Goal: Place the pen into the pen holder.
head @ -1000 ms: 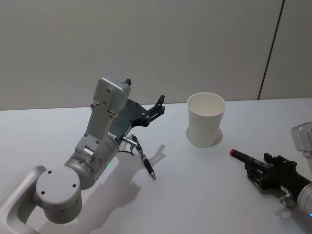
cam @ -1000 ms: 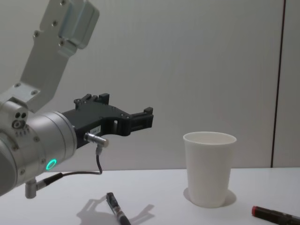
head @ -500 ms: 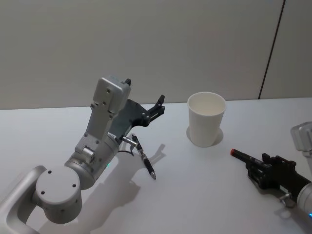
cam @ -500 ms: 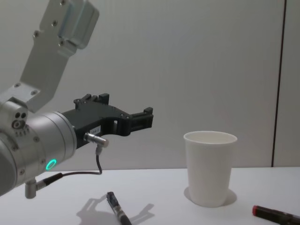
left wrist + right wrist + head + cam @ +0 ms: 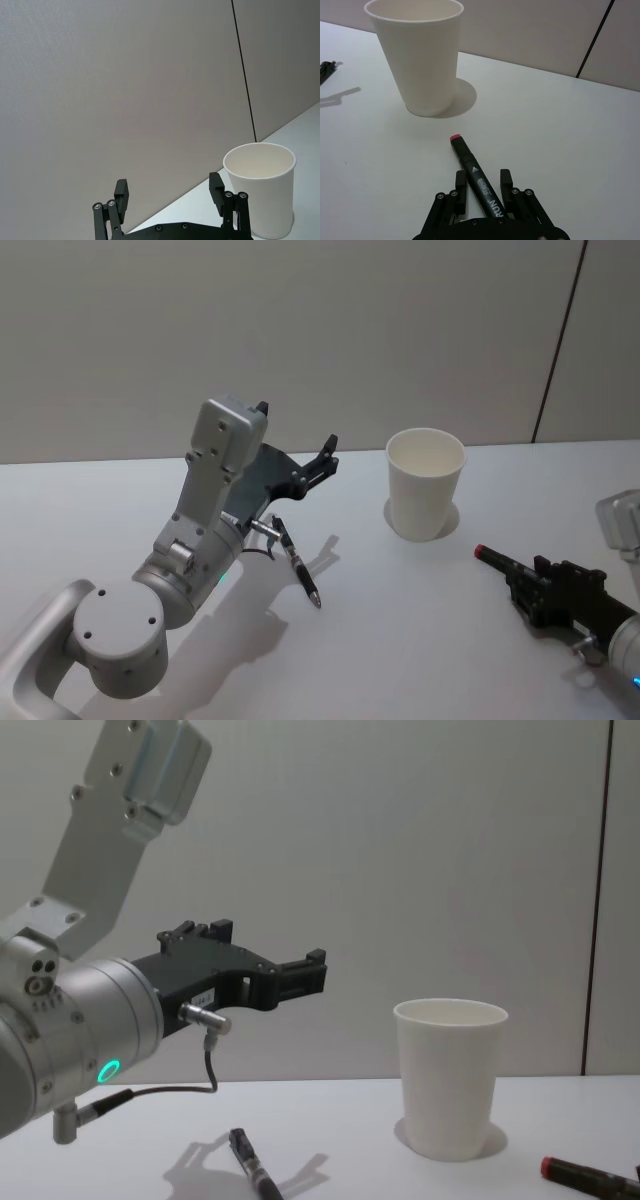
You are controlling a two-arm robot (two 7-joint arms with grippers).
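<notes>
Right gripper [image 5: 482, 176]: my fingers are narrow, pads on either side of but not yet gripping the black marker with a red end [image 5: 467, 159]. The fingers are well back on the barrel, so the red end sticks out front toward the cup. Marker lies flat on the white table [image 5: 400, 640]. Gripping that far back would leave a long free length to feed in tip-first, but more lever for it to swing.

Pen holder = plain white tapered paper cup [image 5: 424, 490]. It's upright, mouth open, nothing in it that I can see. It stands ahead and to my left of the marker, apart from it.

Left gripper [image 5: 169, 187]: fingers wide, holding nothing, raised above the table and pointed toward the cup. A thin black pen [image 5: 297, 565] lies flat on the table below it, untouched. My read: the marker is the one going in, since it's between my right fingers; left is parked high to keep the lane clear.

Next needs: close the grip, lift, tilt marker steep, get above the rim before letting go. Cup looks light and empty, so a nudge on the rim will likely tip it.
</notes>
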